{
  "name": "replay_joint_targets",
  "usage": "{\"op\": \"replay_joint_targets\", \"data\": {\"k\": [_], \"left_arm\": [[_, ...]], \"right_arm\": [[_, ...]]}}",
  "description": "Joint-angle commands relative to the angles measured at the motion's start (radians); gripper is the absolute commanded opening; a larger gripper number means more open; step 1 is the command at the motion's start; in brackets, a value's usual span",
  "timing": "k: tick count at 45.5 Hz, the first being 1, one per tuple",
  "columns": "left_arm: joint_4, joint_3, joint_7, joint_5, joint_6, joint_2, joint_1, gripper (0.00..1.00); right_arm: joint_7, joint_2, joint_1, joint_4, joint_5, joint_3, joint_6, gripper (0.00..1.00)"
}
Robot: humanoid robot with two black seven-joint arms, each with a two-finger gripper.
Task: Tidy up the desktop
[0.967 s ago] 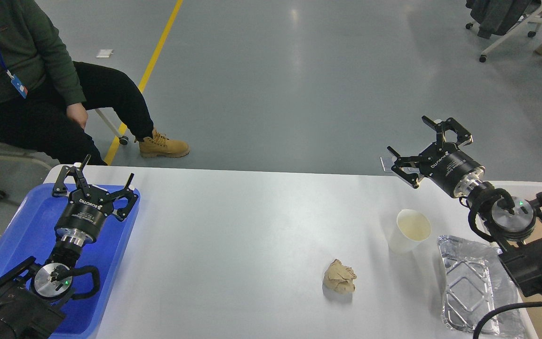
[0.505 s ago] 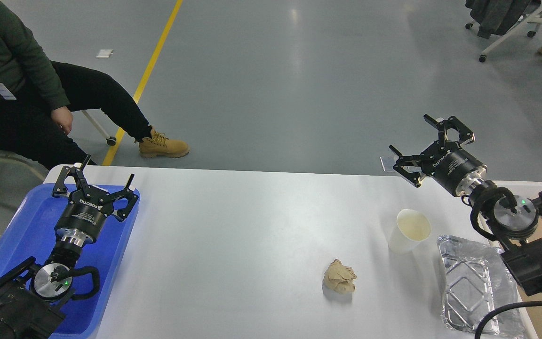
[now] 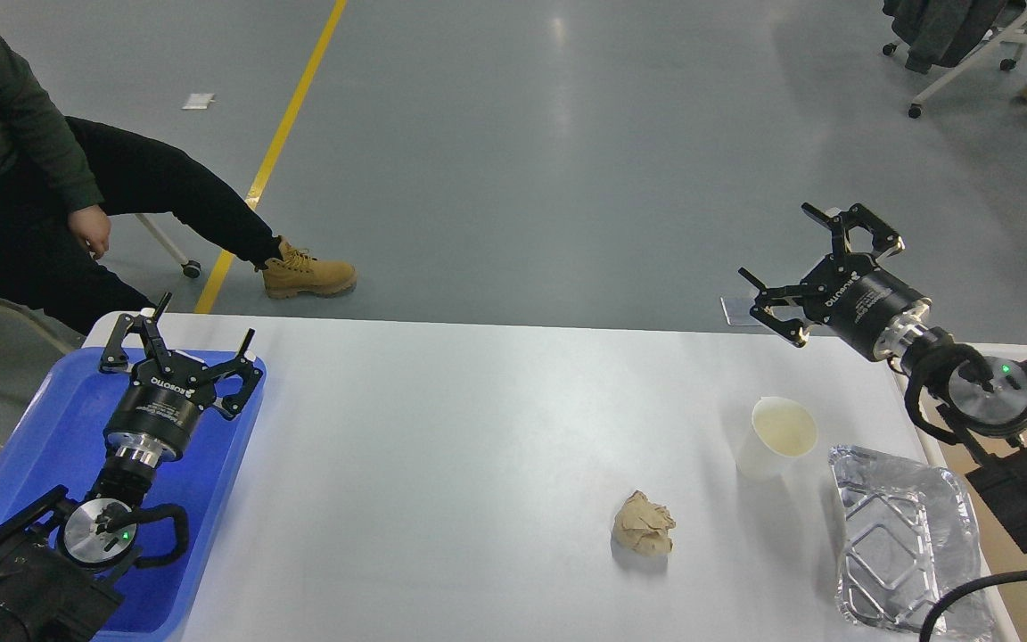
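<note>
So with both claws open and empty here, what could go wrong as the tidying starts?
1. The paper cup stands upright beside the foil tray; a claw closing on it may tip or crush it.
2. The foil tray lies at the desktop corner, partly under the right arm, so a sweep of that arm could push it off.
3. The crumpled paper is light and may slip from the right claw.

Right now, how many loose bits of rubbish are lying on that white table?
3. A crumpled brown paper ball lies near the front middle, a white paper cup stands behind it to the right, and a foil tray lies at the table's right edge. None looks hidden.
</note>
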Motion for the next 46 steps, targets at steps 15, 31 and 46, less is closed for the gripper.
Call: {"op": "replay_joint_targets", "data": {"k": [15, 31, 46], "left_arm": [[0.000, 0.001, 0.000, 0.000, 0.000, 0.002, 0.000, 0.99], [0.000, 0.002, 0.000, 0.000, 0.000, 0.002, -0.002, 0.99], [-0.002, 0.002, 0.001, 0.000, 0.000, 0.002, -0.002, 0.99]], "right_arm": [[-0.003, -0.270, 0.206, 0.092, -0.130, -0.333, 0.030, 1.00], [0.009, -0.451, 0.596, 0.259, -0.141, -0.905, 0.028, 1.00], [0.101, -0.485, 1.226, 0.454, -0.176, -1.733, 0.094, 1.00]]}}
